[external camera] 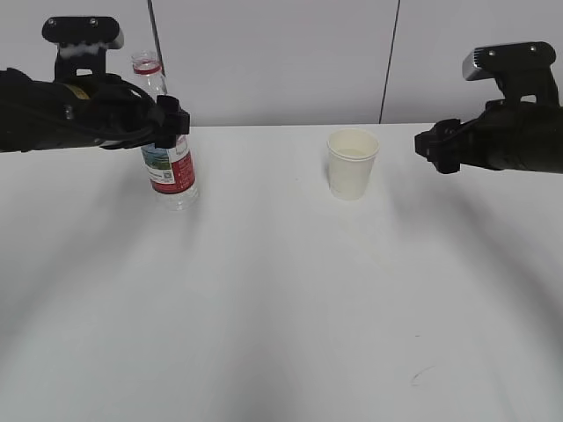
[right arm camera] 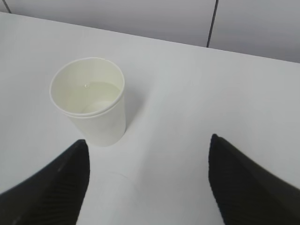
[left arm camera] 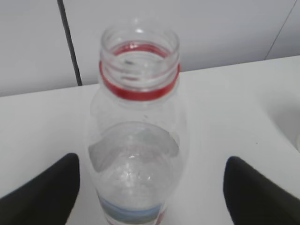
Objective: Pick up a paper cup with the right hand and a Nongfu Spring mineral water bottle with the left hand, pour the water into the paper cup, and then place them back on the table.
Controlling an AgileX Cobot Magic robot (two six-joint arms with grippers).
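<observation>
The Nongfu Spring mineral water bottle point(external camera: 169, 163) stands upright and uncapped at the back left of the table point(external camera: 281, 299). My left hand's gripper point(external camera: 172, 123) is just in front of its upper body. In the left wrist view the bottle point(left arm camera: 138, 140) appears between the black fingers point(left arm camera: 47, 192), with a gap on each side, so the gripper point(left arm camera: 152, 187) is open. The paper cup point(external camera: 352, 164) stands upright right of centre, with what looks like a little water inside. My right hand's gripper point(external camera: 435, 146) hovers to its right, open. In the right wrist view the cup point(right arm camera: 90, 101) is ahead of the left finger point(right arm camera: 51, 187), outside the gripper point(right arm camera: 147, 154).
A grey wall with dark vertical seams point(external camera: 387, 61) rises right behind the table's far edge. A small dark scuff mark point(external camera: 420, 376) lies near the front right of the tabletop.
</observation>
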